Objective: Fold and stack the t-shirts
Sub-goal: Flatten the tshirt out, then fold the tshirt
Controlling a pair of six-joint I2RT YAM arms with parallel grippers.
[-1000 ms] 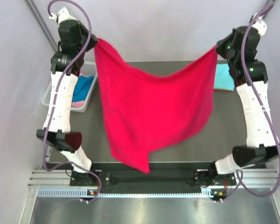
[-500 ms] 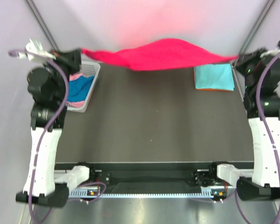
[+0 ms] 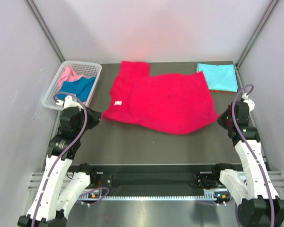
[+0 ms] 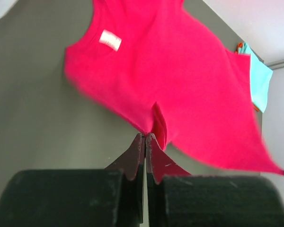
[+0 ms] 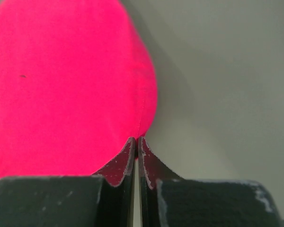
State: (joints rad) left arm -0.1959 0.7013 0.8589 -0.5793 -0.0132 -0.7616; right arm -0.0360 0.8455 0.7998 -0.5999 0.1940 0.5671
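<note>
A crimson red soft cloth t-shirt (image 3: 163, 101) is seen spread out with its near edge held up above the dark grey table top (image 3: 146, 142), towards the far middle. A small white label (image 3: 117, 103) shows at its neckline on the left side.

The left gripper (image 3: 98, 115) is held raised at the shirt's near left corner. In the left wrist view its fingers (image 4: 132, 156) are pressed together, and a pinched ridge of the red cloth is caught between their tips.

The right gripper (image 3: 219, 118) is placed at the shirt's near right corner. In the right wrist view its fingers (image 5: 118, 165) are likewise closed, and the rounded edge of the red cloth is drawn into their tips.

A light turquoise folded t-shirt (image 3: 217, 76) is laid flat at the far right corner of the table, close to the red shirt's far right edge.

A white plastic lattice basket (image 3: 48, 97) is set at the far left of the table, near the red shirt's left side but apart from it. A pink cloth (image 3: 68, 75) and a royal blue cloth (image 3: 80, 87) are bundled inside it, the pink one towards the far end and the blue one beside it.
</note>
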